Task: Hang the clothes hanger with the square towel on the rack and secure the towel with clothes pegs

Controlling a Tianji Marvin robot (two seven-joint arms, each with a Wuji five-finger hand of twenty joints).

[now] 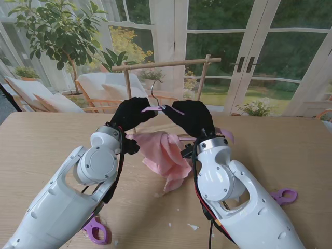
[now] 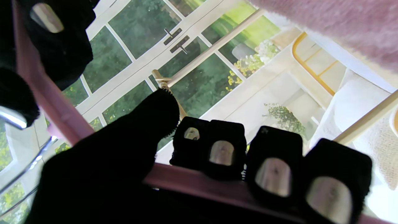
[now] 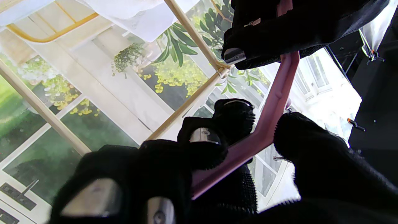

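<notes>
Both black-gloved hands hold a pink clothes hanger [image 1: 163, 108] up in front of the wooden rack [image 1: 166, 65]. My left hand [image 1: 132, 112] is shut on the hanger's left arm [image 2: 199, 183], and my right hand [image 1: 193, 116] is shut on its right arm [image 3: 267, 124]. The hanger's metal hook [image 1: 154, 92] rises between the hands, just under the rack's top bar. A pink square towel [image 1: 165, 153] hangs from the hanger down toward the table. One purple clothes peg [image 1: 284, 196] lies at the right of the table. Another peg [image 1: 95, 230] lies near my left forearm.
The wooden table [image 1: 41, 145] runs wide on both sides. Small white scraps [image 1: 192, 226] lie near me between the forearms. Glass doors, a potted plant [image 1: 54, 28] and garden chairs stand beyond the far edge.
</notes>
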